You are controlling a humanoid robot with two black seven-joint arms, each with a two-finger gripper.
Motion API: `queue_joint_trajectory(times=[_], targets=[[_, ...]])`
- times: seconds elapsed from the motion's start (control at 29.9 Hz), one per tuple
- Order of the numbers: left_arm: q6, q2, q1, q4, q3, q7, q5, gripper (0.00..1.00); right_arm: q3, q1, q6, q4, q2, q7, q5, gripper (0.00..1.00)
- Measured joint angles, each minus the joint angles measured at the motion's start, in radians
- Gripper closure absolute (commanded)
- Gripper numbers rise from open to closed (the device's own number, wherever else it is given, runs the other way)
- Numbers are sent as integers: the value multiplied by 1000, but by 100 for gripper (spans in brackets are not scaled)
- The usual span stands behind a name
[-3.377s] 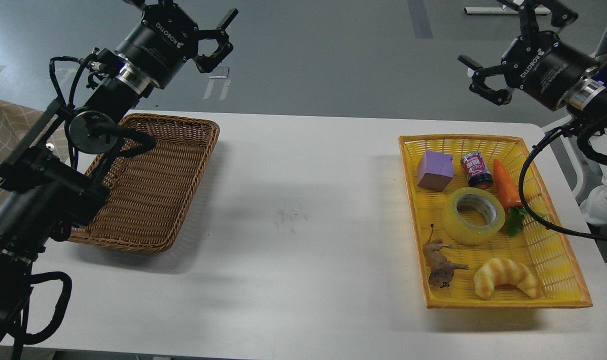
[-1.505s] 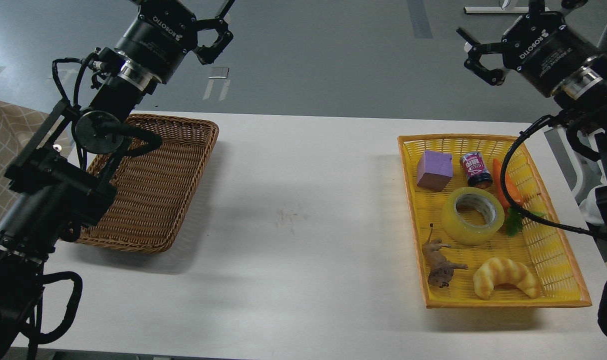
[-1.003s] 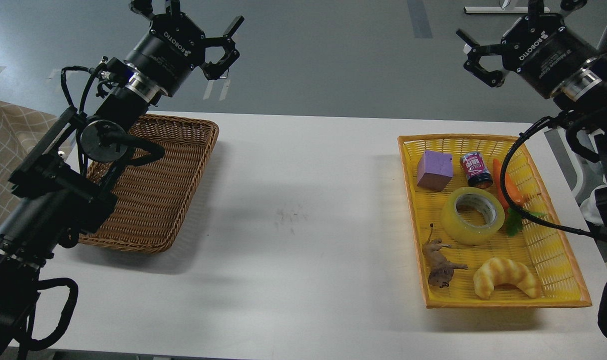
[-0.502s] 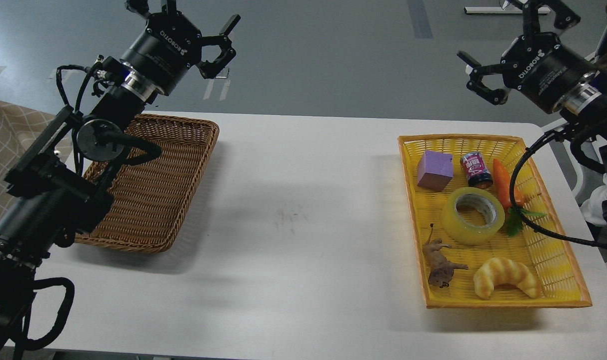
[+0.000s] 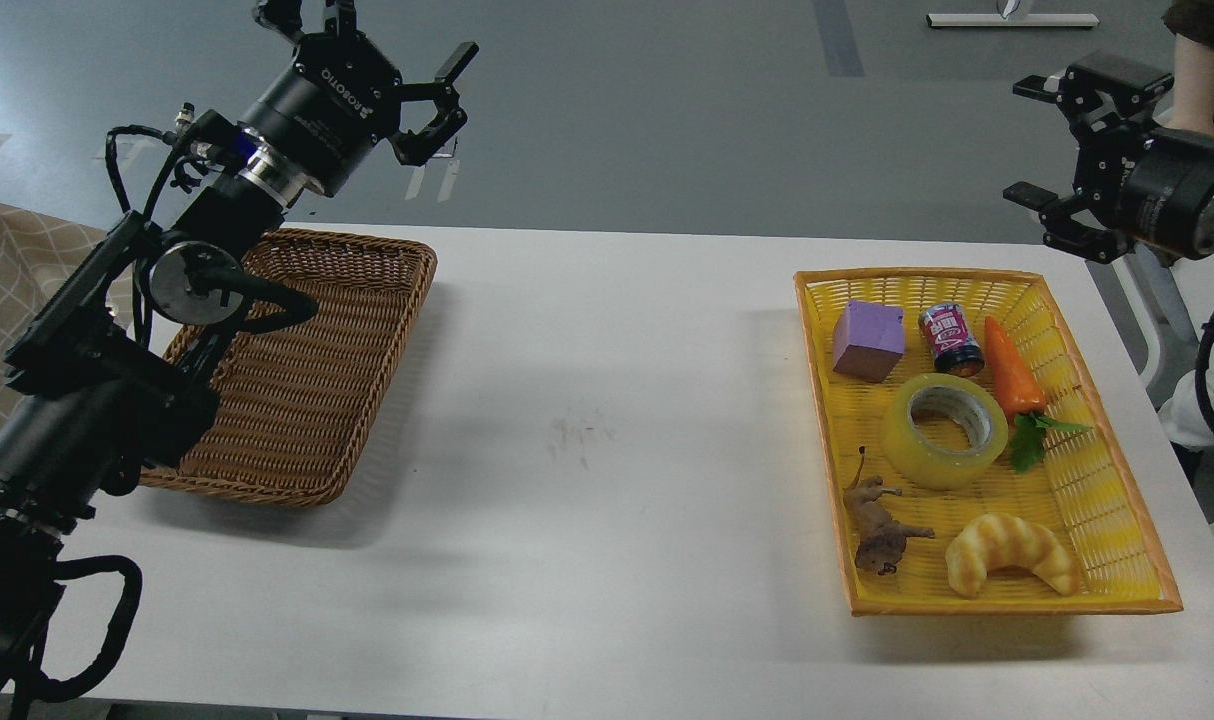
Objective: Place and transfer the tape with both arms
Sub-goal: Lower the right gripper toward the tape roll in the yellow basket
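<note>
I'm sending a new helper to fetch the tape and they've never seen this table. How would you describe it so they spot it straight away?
Look in the yellow basket on the right side of the white table. The tape lies flat near the basket's middle, between the purple block and the croissant toy. It is the only ring there: translucent yellow with a grey-white core.
</note>
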Motion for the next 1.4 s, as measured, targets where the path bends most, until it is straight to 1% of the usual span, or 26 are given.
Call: queue_joint_trajectory(times=[0.13, 0.3, 0.5, 0.64, 0.77, 0.97, 1.27, 1.4], targets=[[0, 12, 1, 0, 0, 0, 0, 2, -3, -7, 0, 78, -64, 1, -115, 0], [0, 26, 2, 0, 0, 0, 0, 2, -6, -21, 0, 222, -169, 4, -213, 0], [0, 29, 2, 0, 0, 0, 0, 2, -7, -41, 0, 326, -264, 33, -234, 0], [0, 29, 2, -2, 0, 0, 1, 2, -7, -43, 0, 344, -309, 52, -233, 0], [0, 31, 2, -3, 0, 0, 2, 2, -7, -67, 0, 350, -316, 55, -231, 0], [0, 38, 2, -5, 0, 0, 2, 2, -9, -150, 0, 343, -317, 43, -232, 0], [0, 35, 2, -5, 0, 0, 2, 2, -4, -227, 0, 333, -311, 44, -228, 0], [0, 35, 2, -6, 1, 0, 2, 2, -4, -272, 0, 333, -303, 44, -233, 2]])
